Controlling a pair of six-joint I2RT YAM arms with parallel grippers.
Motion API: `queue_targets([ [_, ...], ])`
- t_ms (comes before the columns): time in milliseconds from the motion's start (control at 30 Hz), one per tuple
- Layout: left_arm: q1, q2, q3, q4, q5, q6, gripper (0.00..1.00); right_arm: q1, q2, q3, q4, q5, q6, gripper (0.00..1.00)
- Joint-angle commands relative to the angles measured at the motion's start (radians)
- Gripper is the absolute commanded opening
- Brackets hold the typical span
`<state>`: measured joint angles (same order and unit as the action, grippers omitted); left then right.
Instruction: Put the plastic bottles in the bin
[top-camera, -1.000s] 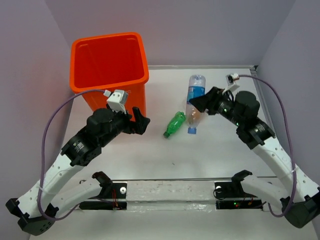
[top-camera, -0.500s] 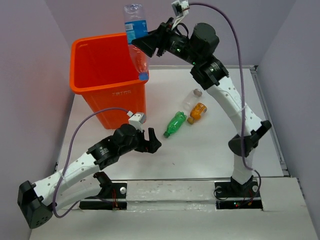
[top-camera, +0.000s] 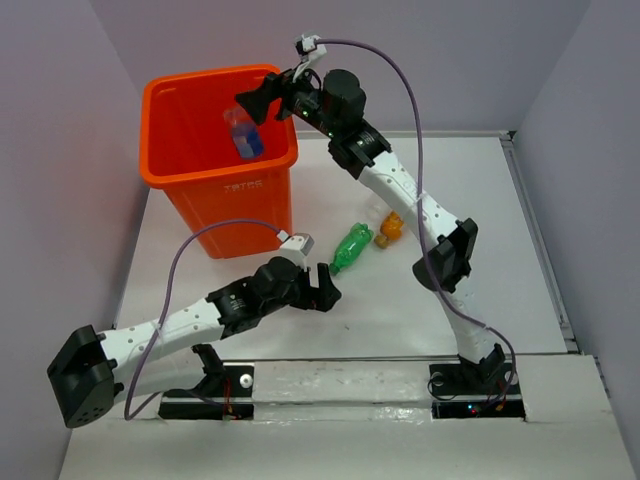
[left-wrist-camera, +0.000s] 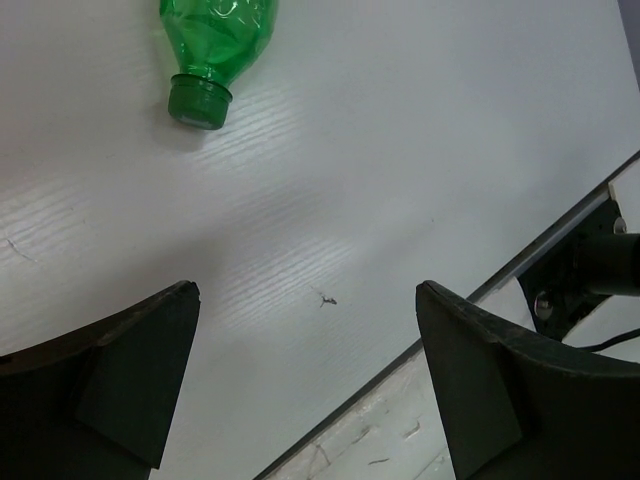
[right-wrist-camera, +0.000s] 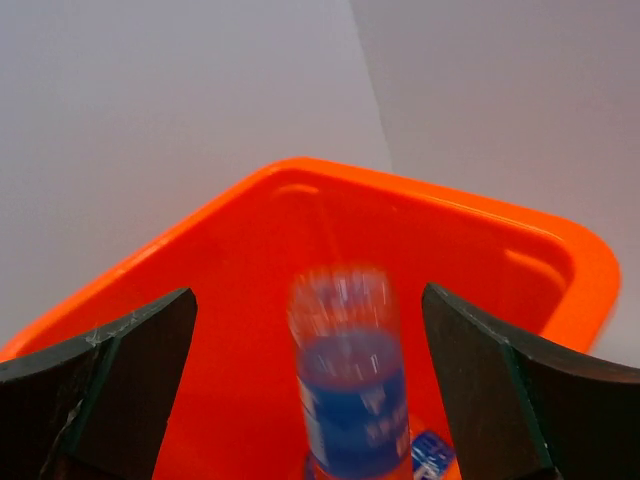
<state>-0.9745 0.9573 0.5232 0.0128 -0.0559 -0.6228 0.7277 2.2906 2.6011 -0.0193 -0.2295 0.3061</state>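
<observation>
Our right gripper (top-camera: 258, 103) hangs spread wide over the bin (top-camera: 165, 170), a blue-labelled bottle (top-camera: 243, 135) blurred and ungripped inside its mouth, while our left gripper (top-camera: 328, 288) gapes empty near the green bottle (top-camera: 352, 247) lying on the table (top-camera: 500, 260).

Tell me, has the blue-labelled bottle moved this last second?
Yes. From above the table right of the bin, the blue-labelled bottle went up and left, then down; now it is in the bin's mouth, free of the open right gripper.
</observation>
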Motion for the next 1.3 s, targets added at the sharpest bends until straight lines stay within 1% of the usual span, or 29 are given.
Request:
queue_targets([
  [0,-0.01,0.079,0.072,0.101,-0.061,0.044,0.99,0.009,-0.163,-0.099,0.021,0.035,-0.13,1.0],
  [33,-0.015,0.116,0.101,0.101,-0.079,0.054,0.99,0.009,-0.246,-0.148,0.022,0.036,-0.14,1.0],
  [100,-0.029,0.152,0.132,0.095,-0.099,0.08,0.99,0.009,-0.345,-0.264,0.022,0.07,-0.174,1.0],
  [133,-0.038,0.182,0.159,0.09,-0.126,0.09,0.99,0.009,-0.458,-0.411,0.022,0.09,-0.183,1.0],
  [200,-0.05,0.208,0.185,0.085,-0.157,0.097,0.99,-0.004,-0.58,-0.581,0.022,0.134,-0.185,1.0],
  [233,-0.053,0.237,0.196,0.087,-0.166,0.101,0.99,-0.029,-0.639,-0.765,0.022,0.183,-0.171,1.0],
  [267,-0.058,0.251,0.218,0.088,-0.192,0.103,0.99,-0.049,-0.76,-0.861,0.022,0.202,-0.153,1.0],
  [333,-0.069,0.311,0.241,0.09,-0.22,0.121,0.99,-0.137,-0.877,-1.046,0.022,0.267,-0.07,1.0],
  [367,-0.07,0.333,0.27,0.09,-0.238,0.129,0.99,-0.17,-0.928,-1.219,0.022,0.278,-0.035,1.0],
  [400,-0.075,0.357,0.285,0.092,-0.246,0.138,0.99,-0.212,-1.024,-1.299,0.022,0.286,0.037,1.0],
  [433,-0.079,0.407,0.317,0.09,-0.274,0.158,0.99,-0.275,-1.065,-1.435,0.022,0.286,0.066,1.0],
  [467,-0.082,0.432,0.336,0.079,-0.288,0.169,0.99,-0.302,-1.13,-1.493,0.021,0.3,0.106,1.0],
  [500,-0.082,0.483,0.356,0.07,-0.301,0.176,0.99,-0.322,-1.155,-1.544,0.022,0.311,0.12,1.0],
  [533,-0.082,0.507,0.4,0.059,-0.35,0.187,0.99,-0.353,-1.177,-1.588,0.022,0.324,0.132,1.0],
  [600,-0.082,0.566,0.451,0.011,-0.41,0.198,0.99,-0.382,-1.201,-1.689,0.022,0.354,0.162,1.0],
  [667,-0.082,0.653,0.516,-0.003,-0.476,0.219,0.99,-0.424,-1.2,-1.752,0.021,0.345,0.189,1.0],
  [767,-0.082,0.751,0.593,-0.004,-0.536,0.244,0.99,-0.473,-1.153,-1.802,0.065,0.297,0.218,1.0],
  [800,-0.076,0.791,0.609,-0.004,-0.545,0.258,0.99,-0.506,-1.137,-1.822,0.077,0.244,0.244,1.0],
  [900,-0.06,0.833,0.655,-0.004,-0.558,0.273,0.99,-0.547,-1.07,-1.852,0.156,0.168,0.306,1.0],
  [1133,-0.012,0.911,0.705,0.004,-0.575,0.31,0.99,-0.565,-0.873,-1.886,0.314,0.078,0.395,1.0],
  [1200,0.0,0.931,0.709,0.007,-0.57,0.314,0.99,-0.576,-0.817,-1.882,0.343,0.03,0.412,1.0],
  [1267,0.019,0.942,0.709,0.015,-0.53,0.314,0.99,-0.576,-0.786,-1.877,0.381,0.004,0.416,1.0],
])
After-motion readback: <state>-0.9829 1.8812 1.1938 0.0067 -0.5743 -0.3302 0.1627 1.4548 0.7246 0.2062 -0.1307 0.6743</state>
